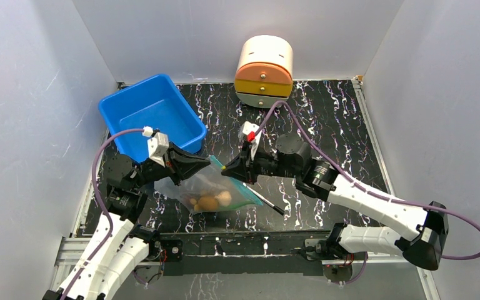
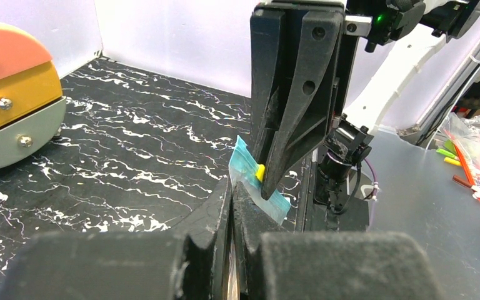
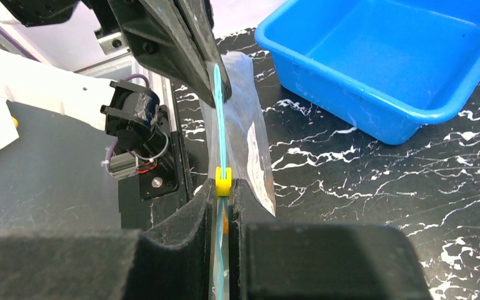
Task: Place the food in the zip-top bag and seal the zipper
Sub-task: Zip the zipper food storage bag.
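Left gripper [image 2: 232, 190] is closed tight on one end of the zipper [image 3: 217, 125]. Right gripper [image 3: 224, 194] is clamped on the same strip at its yellow slider [image 3: 223, 178]. The zip-top bag [image 1: 237, 195] hangs between them, with the food [image 1: 209, 202] inside at the bottom.

At mid-frame the left gripper [image 1: 207, 164] and right gripper [image 1: 226, 170] face each other, tips near. Both are clamped tight, arms reaching in from the lower corners.
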Motion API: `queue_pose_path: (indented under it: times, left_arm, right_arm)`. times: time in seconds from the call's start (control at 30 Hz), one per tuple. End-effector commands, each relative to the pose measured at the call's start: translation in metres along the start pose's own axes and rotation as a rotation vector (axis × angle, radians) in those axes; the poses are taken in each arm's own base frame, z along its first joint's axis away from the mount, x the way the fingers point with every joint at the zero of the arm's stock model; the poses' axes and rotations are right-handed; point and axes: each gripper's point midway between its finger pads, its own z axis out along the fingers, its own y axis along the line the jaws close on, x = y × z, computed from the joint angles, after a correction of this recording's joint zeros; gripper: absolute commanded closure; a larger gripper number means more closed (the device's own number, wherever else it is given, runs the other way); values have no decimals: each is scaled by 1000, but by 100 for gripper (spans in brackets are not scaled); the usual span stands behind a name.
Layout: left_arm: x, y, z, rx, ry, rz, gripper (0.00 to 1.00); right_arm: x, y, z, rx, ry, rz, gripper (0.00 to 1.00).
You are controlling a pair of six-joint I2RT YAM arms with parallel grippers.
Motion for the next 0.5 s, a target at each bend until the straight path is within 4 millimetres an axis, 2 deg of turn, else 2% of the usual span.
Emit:
queue_pose_path:
  times: [0.0, 0.17, 0.27, 0.4, 0.47]
  left_arm:
    - [-37, 5, -4, -79, -94, 121, 100]
    - [-38, 11, -4, -113, -74, 125, 100]
    - [-35, 14, -6, -136, -50, 132, 100]
    - [-21, 7, -9, -70, 38, 237, 64]
    - [-15, 6, -11, -46, 82, 271, 54]
  right_arm:
    - [23, -6, -12, 44, 61, 39, 100]
    - [26, -6, -22, 63, 74, 26, 100]
    - [17, -3, -27, 56, 50, -2, 100]
    - [4, 6, -26, 6, 31, -32, 100]
    - [2, 8, -23, -20, 36, -47, 100]
